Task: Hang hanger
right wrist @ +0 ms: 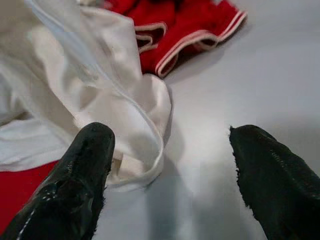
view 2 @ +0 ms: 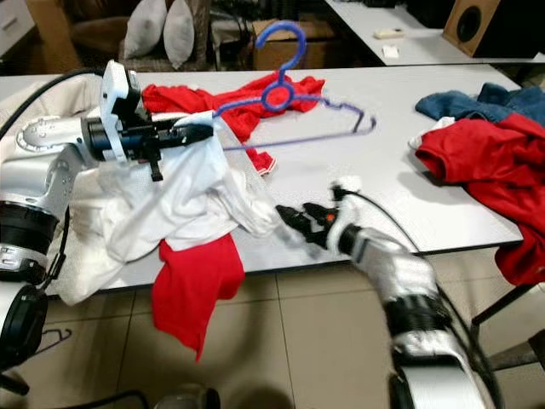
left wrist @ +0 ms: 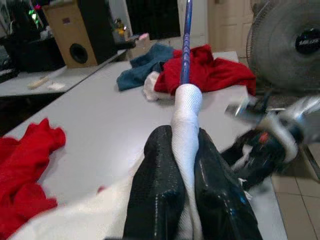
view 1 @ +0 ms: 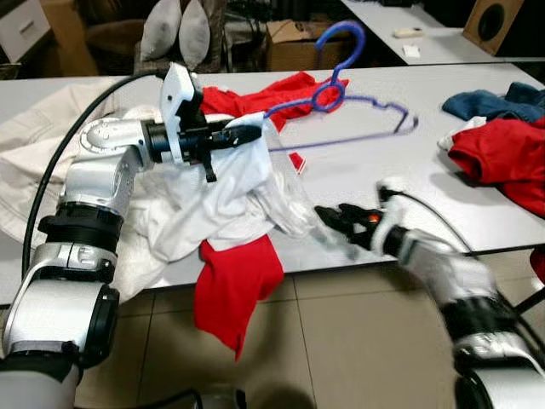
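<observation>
A blue-purple hanger (view 1: 341, 94) is held up over the grey table (view 1: 383, 179), hook upward. My left gripper (view 1: 243, 135) is shut on one hanger arm through a white shirt (view 1: 230, 192) draped over that end; in the left wrist view the black fingers (left wrist: 160, 180) pinch the cloth-wrapped arm and the bare blue rod (left wrist: 186, 45) runs on beyond. Red cloth under the shirt hangs off the table's front edge. My right gripper (view 1: 328, 217) stands open low at that edge, its fingertips (right wrist: 90, 150) beside the white hem (right wrist: 145, 150).
Red clothes (view 1: 502, 158) and a blue cloth (view 1: 494, 102) lie at the table's right end. Another red garment (view 1: 255, 98) lies behind the hanger and a white sheet (view 1: 34, 145) at the left. Behind the table stand pillows (view 1: 174, 30) and a cardboard box (view 1: 294, 43).
</observation>
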You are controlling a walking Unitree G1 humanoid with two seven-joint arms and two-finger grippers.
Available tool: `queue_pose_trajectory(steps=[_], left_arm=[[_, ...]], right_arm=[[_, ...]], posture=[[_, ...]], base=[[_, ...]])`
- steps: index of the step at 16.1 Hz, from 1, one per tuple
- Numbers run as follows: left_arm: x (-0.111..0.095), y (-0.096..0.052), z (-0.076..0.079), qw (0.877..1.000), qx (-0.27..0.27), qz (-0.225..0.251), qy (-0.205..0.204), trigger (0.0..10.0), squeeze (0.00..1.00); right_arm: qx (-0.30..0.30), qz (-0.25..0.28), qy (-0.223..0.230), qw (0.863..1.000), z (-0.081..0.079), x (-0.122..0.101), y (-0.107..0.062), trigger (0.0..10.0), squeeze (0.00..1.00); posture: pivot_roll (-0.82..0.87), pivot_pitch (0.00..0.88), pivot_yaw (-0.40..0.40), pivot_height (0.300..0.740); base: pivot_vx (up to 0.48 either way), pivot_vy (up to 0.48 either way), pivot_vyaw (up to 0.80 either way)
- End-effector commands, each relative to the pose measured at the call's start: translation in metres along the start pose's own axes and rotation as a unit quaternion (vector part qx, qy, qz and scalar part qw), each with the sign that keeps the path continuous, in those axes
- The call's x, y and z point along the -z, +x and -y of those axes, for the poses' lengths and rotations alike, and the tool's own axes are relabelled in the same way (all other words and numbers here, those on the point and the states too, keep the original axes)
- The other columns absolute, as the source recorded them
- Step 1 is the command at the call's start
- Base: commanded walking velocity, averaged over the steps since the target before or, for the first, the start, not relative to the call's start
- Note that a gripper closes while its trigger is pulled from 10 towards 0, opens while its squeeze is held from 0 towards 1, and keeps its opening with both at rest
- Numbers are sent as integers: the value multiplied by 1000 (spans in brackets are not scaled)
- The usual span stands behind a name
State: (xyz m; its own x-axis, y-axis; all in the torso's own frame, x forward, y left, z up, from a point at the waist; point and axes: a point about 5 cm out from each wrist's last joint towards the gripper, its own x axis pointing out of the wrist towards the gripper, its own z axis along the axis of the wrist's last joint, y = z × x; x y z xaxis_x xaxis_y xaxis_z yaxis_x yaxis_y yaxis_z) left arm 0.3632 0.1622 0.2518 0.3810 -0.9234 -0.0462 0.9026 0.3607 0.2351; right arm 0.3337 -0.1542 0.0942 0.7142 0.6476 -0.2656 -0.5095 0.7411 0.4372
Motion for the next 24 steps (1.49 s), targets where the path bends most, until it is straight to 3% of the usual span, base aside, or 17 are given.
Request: queue_pose_trajectory(steps=[1,3,4,5,6,8,9,10,15,24], left_arm=[[-9,0,1,1000,0,17,9,0,0],[-14,1,3,1000,4,24,12,0,0],[-17,2,6,1000,6,27,12,0,0],[-19,2,8,999,7,30,12,0,0],[-20,1,9,999,7,31,13,0,0],[-29,-1,11,999,7,44,12,0,0],[-31,-2,11,999,6,45,12,0,0],[-33,-3,10,999,3,44,13,0,0],[-34,-8,7,999,-8,36,15,0,0],[-25,-3,8,1000,-8,25,11,0,0]], right_arm=[[3,0,-14,1000,-1,-5,6,10000,0],[-2,-12,-24,1000,-4,-4,15,9686,0],[-9,-16,-24,1000,-7,-4,20,7961,0],[-9,-23,-28,999,-7,-2,23,4588,0],[-8,-26,-31,999,-7,-1,24,4588,0],[5,-46,-33,998,-3,9,25,863,0],[8,-51,-36,998,-2,11,25,863,0],[16,-59,-39,997,0,15,24,0,0],[64,-46,-35,996,18,18,11,0,0],[106,32,-13,994,41,3,-19,0,0]], posture=[[65,0,-31,740],[81,0,-45,740],[85,0,-49,740],[95,0,-57,740],[98,0,-59,740],[106,0,-63,740],[106,0,-63,740],[111,0,-64,740],[105,0,-51,740],[81,0,-28,740]], base=[[0,0,0],[0,0,0],[0,0,0],[0,0,0],[0,0,0],[0,0,0],[0,0,0],[0,0,0],[0,0,0],[0,0,0]])
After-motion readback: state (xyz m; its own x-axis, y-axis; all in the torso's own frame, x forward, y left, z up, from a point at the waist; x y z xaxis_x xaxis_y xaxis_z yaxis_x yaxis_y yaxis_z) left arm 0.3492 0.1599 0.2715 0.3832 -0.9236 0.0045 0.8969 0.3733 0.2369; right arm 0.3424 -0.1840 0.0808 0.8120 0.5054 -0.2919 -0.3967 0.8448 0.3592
